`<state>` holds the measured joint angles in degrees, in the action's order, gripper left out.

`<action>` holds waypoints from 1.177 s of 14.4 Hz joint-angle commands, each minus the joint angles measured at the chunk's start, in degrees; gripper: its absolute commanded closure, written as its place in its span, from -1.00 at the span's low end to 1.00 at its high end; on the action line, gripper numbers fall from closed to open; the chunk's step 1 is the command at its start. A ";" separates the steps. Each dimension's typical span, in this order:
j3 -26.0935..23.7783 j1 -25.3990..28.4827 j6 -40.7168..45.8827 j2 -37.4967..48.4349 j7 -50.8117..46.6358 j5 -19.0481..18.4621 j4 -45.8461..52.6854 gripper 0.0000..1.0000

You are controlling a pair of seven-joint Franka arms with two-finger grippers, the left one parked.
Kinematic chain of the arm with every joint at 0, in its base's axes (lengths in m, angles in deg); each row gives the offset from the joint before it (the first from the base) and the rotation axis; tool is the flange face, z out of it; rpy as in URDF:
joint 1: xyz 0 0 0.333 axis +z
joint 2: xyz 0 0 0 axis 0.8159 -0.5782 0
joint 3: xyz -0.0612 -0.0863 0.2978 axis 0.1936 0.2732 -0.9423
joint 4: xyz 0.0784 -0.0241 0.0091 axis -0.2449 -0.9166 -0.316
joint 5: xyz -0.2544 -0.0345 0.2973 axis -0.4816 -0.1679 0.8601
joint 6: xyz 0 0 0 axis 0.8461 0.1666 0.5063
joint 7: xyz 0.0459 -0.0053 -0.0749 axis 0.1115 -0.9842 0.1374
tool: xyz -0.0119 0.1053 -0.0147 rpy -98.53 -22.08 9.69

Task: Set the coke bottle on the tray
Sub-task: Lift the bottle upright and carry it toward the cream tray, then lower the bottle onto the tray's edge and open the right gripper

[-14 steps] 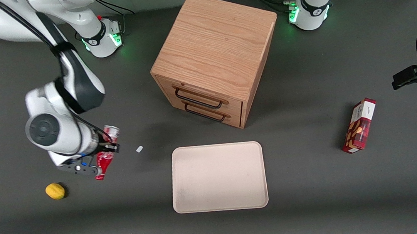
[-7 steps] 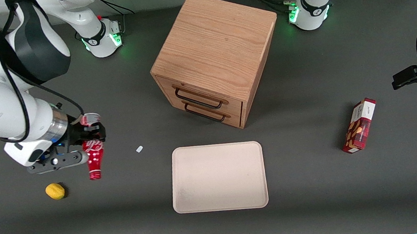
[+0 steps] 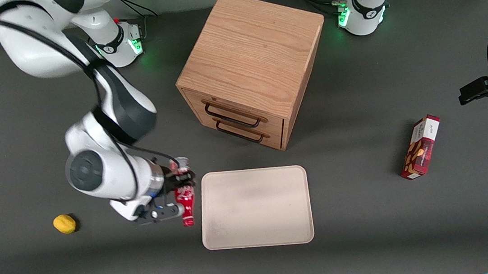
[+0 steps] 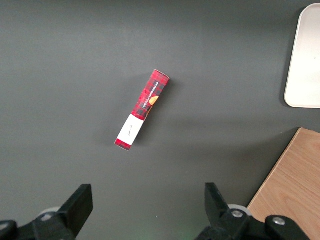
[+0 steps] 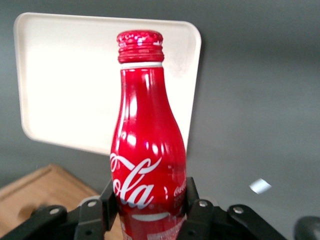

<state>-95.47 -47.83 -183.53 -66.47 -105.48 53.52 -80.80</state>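
My dark grey table (image 3: 370,214) carries a cream tray (image 3: 256,208) in front of the wooden drawer cabinet (image 3: 252,68), a lemon (image 3: 64,223) toward my working end, and a red snack box (image 3: 421,147) toward the parked arm's end, while my gripper (image 3: 180,187) hovers beside the tray.

One bottle (image 3: 186,200), held in one gripper (image 3: 179,180) just beside one tray (image 3: 256,208). One wooden cabinet (image 3: 251,66) with two drawers, each with one handle. One lemon (image 3: 64,223). One snack box (image 3: 421,146). One small white scrap (image 5: 260,186) on one table (image 3: 372,232).
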 commanded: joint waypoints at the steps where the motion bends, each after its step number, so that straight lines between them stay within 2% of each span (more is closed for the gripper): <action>1: -0.74 0.80 -4.44 -7.57 -4.12 0.50 4.00 1.00; 5: 0.14 1.95 -10.60 -12.15 -5.00 -0.21 2.60 1.00; 13: 1.46 2.39 -16.84 -16.11 -7.11 -0.12 3.03 1.00; 17: 2.34 2.74 -17.03 -16.29 -6.93 -0.12 3.03 1.00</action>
<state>-93.71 -46.30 -200.55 -82.09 -111.12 53.50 -80.30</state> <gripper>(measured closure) 0.449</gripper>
